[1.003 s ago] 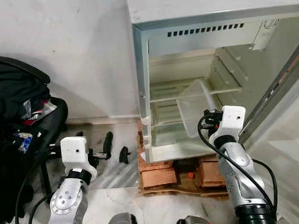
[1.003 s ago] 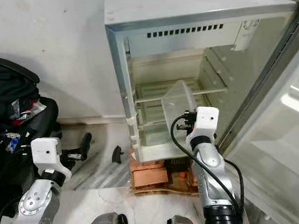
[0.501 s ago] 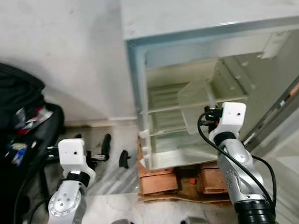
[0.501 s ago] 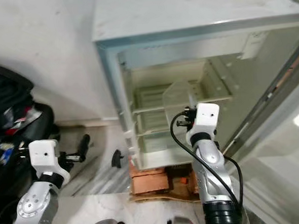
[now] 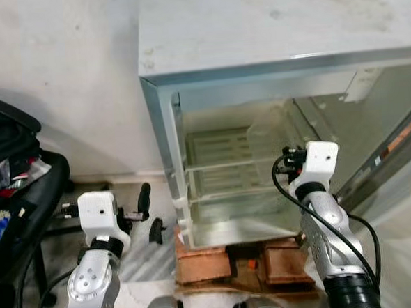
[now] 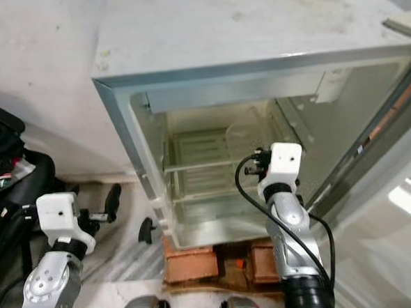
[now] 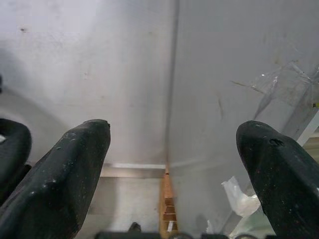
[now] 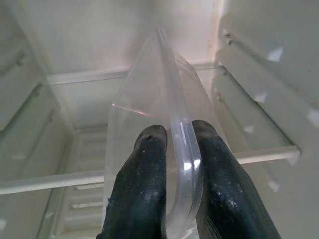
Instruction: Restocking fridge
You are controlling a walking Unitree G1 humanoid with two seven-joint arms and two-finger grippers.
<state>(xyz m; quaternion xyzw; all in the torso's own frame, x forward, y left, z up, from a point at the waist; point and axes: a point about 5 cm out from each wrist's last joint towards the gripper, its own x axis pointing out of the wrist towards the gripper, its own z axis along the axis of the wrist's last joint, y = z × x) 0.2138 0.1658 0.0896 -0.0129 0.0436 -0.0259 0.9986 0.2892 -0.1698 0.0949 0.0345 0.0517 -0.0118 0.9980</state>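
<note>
- Dead ahead, at twelve o'clock, the fridge (image 5: 254, 32) stands with its door (image 5: 400, 149) swung out to about three o'clock, and the cavity looks bare apart from its shelves.
- Inside it, the glass shelf (image 8: 259, 155) runs across the middle; by my read that's the landing spot, so the container wants levelling before it goes down, since it's tipped up on edge right now.
- The clear plastic container (image 8: 154, 124) hangs within the fridge opening, toward the right wall, above that shelf and apart from it.
- The right gripper (image 8: 172, 149) has its two fingers pinched tight on the container's rim, a thin hold on slick plastic, so a slow, steady push inward seems wise.
- The ribbed right wall sits just beside the container; I'd say drifting that way risks a knock.
- Down at seven o'clock, the left gripper (image 7: 174, 164) idles beside the fridge's outer side, fingers spread wide and holding nothing.
- Over at nine o'clock, a black chair (image 5: 11, 173) piled with clothes sits well apart from the action.
- Under the fridge, bricks (image 5: 202, 262) prop it off the floor.
</note>
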